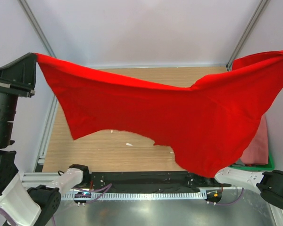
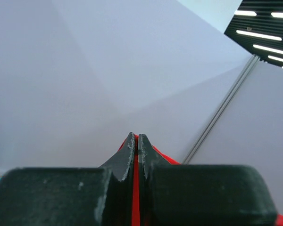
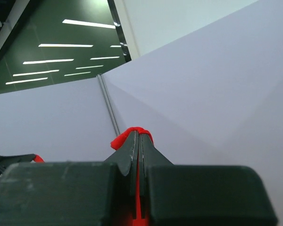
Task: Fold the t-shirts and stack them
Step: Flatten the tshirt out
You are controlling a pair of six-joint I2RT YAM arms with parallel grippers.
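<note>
The left gripper [image 2: 135, 138] and right gripper [image 3: 137, 135] each clench an edge of the red tee [image 1: 179, 117], stretched in the air above the table [image 1: 108, 143]. Folding seems not yet begun: laying flat, folding and stacking all remain.

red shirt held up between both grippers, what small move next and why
Probably lower the left gripper and right gripper together toward the table: they pinch the red shirt spread in the air, and it needs laying flat before folding.
</note>
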